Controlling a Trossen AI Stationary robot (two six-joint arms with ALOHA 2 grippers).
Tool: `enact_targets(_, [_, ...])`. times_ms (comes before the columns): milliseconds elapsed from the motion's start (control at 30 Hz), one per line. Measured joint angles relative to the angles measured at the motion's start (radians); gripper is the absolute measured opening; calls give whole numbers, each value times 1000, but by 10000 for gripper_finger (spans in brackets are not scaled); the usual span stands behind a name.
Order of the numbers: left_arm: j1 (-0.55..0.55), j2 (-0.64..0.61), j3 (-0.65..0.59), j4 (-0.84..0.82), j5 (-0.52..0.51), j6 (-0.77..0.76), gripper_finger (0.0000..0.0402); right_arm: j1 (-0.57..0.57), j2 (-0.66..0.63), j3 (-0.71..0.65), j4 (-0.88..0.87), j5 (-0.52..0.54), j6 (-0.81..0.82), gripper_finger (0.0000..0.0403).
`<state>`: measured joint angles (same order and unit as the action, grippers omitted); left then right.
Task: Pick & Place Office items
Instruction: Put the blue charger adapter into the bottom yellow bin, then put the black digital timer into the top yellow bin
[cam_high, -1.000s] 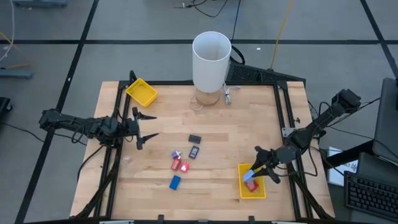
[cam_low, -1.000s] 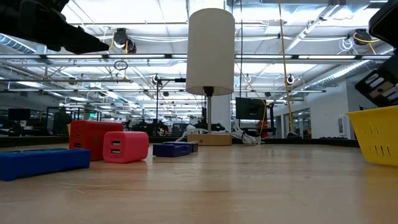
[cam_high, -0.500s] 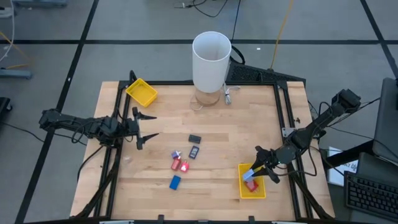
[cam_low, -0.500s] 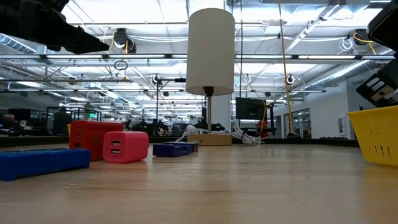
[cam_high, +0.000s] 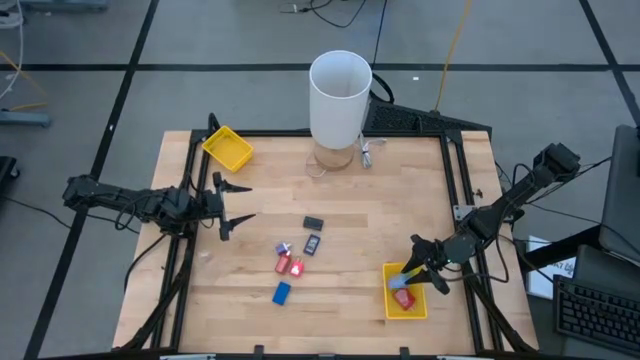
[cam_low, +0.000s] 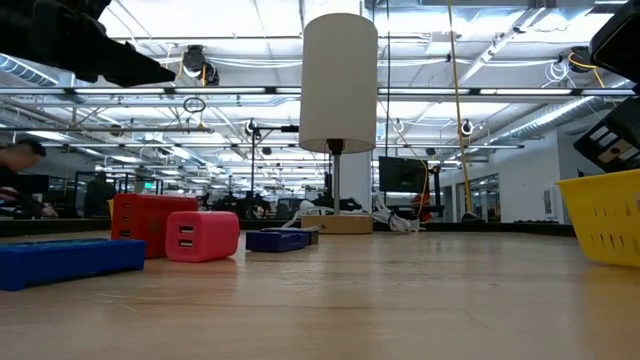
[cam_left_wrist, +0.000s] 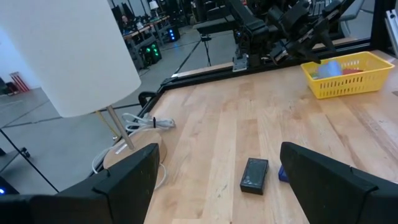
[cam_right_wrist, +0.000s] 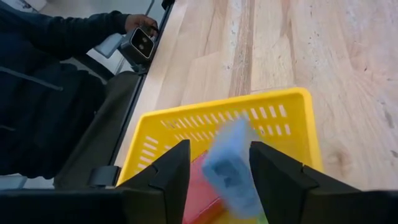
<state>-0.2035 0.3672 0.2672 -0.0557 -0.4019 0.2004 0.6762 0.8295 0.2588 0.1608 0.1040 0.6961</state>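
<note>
Light blue piece: a light blue piece (cam_right_wrist: 228, 168) sits between the right gripper's fingers over the yellow tray; whether the pads touch it I cannot tell; in the high view it shows just above the red piece
Red piece in tray: a red piece (cam_high: 404, 298) lies inside the tray, under the light blue one
Yellow tray: the near yellow tray (cam_high: 390, 272) rests on the tabletop at its front right corner; slotted walls
Right gripper: the right gripper (cam_high: 412, 277) hovers over that tray, fingers a little apart with the light blue piece in the gap
Loose pieces: mid-tabletop lie a black piece (cam_high: 313, 222), a dark blue piece (cam_high: 312, 243), a small grey and purple piece (cam_high: 283, 248), a red block (cam_high: 282, 265) touching a pink-red piece (cam_high: 296, 266), and a blue piece (cam_high: 281, 292) nearest the front edge; all well apart from the near tray
Left gripper: the left gripper (cam_high: 238, 201) waits over the left edge of the tabletop, fingers spread wide, nothing between them
Second tray: another yellow tray (cam_high: 228, 148) sits at the back left corner
White cylinder: a tall white cylinder (cam_high: 339, 97) stands at the middle of the back edge, with a white cable (cam_left_wrist: 144, 124) by its base
Beyond the table: a person's dark sleeve (cam_right_wrist: 56, 31) shows off the front edge in the right wrist view
</note>
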Motion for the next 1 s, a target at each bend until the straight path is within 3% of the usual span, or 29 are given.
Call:
enact_targets(400, [-1,0,0,0,0,-1,338,0,0,0,11,0,0,177])
enact_targets(633, [0,0,0,0,0,0,338,0,0,0,188,0,-21,170])
enact_targets(1000, [0,0,0,0,0,0,338,0,0,0,445,2,-465,173])
